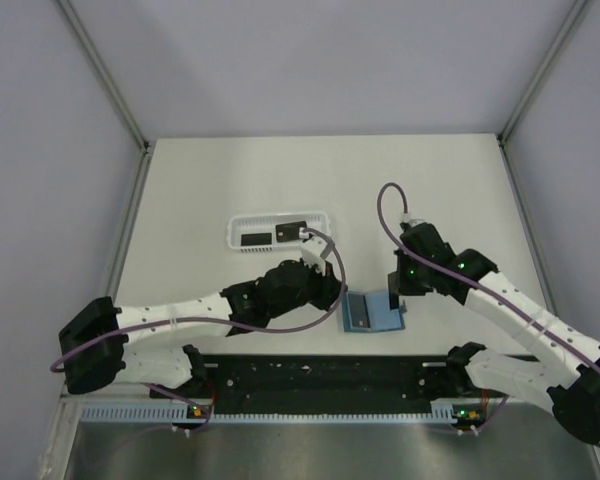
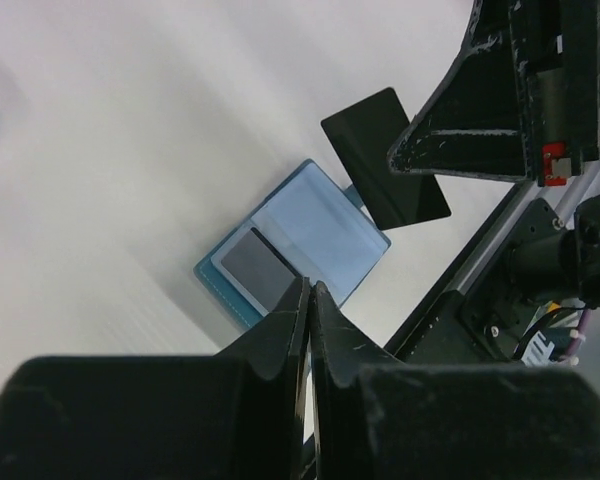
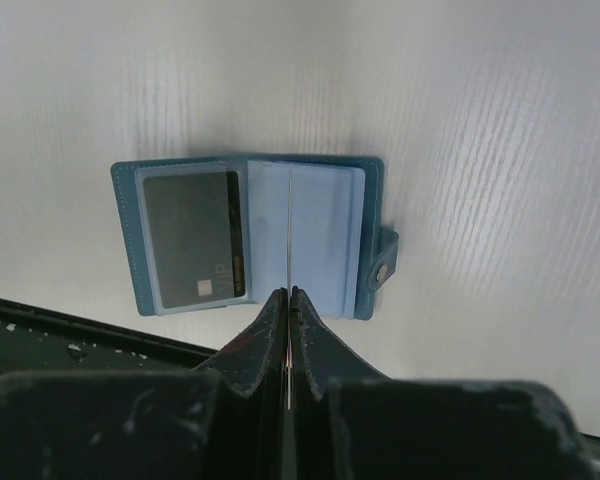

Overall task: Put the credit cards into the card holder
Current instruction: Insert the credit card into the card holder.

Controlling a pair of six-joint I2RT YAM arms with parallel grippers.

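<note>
Card holder (image 3: 126, 240): lay open, flat, nearest my bases; one card (image 3: 190, 235) sat tucked inside.
Left gripper (image 2: 310, 292): pressed together, hovering near the holder; holding anything, I couldn't tell.
Right gripper (image 3: 288, 295): pinched a credit card (image 2: 375, 140) edge-on over the empty sleeves (image 3: 325, 235), ready to slide.
In the way: limp sleeve mouths, I judged.
White basket (image 1: 231, 232): farthest, two spare cards (image 1: 255, 238) inside.

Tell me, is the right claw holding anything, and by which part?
Yes: a black credit card, pinched by the right claw along one long edge.
</note>
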